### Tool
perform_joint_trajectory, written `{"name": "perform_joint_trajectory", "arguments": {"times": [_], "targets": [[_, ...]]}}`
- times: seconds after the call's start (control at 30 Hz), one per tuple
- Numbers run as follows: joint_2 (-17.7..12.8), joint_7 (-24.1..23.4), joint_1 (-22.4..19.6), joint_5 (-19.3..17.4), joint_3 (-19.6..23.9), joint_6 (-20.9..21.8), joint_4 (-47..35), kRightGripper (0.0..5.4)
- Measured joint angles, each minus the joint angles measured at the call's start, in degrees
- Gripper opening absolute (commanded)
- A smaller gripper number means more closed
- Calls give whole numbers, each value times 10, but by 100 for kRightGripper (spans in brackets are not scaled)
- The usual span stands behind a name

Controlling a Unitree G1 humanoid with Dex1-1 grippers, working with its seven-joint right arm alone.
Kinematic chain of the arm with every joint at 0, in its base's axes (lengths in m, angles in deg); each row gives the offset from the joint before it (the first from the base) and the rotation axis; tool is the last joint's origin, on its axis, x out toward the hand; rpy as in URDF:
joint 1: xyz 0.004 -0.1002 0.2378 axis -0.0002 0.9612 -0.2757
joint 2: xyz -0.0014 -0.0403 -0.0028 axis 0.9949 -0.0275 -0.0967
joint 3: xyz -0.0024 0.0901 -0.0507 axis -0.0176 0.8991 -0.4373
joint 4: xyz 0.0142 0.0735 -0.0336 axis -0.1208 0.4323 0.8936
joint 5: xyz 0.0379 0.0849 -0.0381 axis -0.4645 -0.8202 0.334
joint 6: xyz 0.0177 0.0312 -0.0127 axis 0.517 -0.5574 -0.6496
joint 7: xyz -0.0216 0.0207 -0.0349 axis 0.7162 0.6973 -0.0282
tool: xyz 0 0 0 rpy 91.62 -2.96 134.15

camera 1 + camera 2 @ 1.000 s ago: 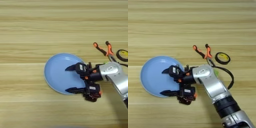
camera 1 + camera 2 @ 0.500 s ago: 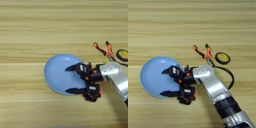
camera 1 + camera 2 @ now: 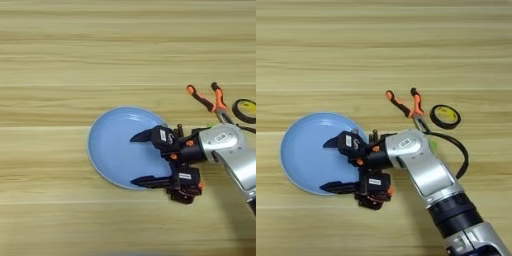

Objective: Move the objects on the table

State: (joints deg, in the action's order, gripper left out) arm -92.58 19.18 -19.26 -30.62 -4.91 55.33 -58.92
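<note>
The silver forearm covers the nose of the small orange-and-black-handled needle-nose pliers (image 3: 406,105); only the two spread handles show, up and to the right of the plate. The black right tool with orange parts and white labels (image 3: 375,187) is at the end of the wrist, its body poking out just off the plate's lower right rim, above the pale wooden plank bench (image 3: 75,55). The labels' print is too small to read. In the left eye view the forearm is cut off at the right edge, and so is the black-and-yellow ring of tape (image 3: 445,116), which sits whole just right of the pliers in the right eye view.

Count: one large round light-blue plate (image 3: 112,147), one pair of pliers, one ring of tape.

The right tool (image 3: 138,160) hovers over the plate's right half, its two black fingers (image 3: 145,135) spread wide with nothing between them.
</note>
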Motion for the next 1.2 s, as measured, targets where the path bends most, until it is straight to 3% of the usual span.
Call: {"name": "perform_joint_trajectory", "arguments": {"times": [0.67,0.97,1.2], "targets": [[-26,32,5,-33,4,-1,-24,538],[-29,-1,5,30,-14,16,-8,538],[-41,7,5,38,-23,28,-3,538]]}}
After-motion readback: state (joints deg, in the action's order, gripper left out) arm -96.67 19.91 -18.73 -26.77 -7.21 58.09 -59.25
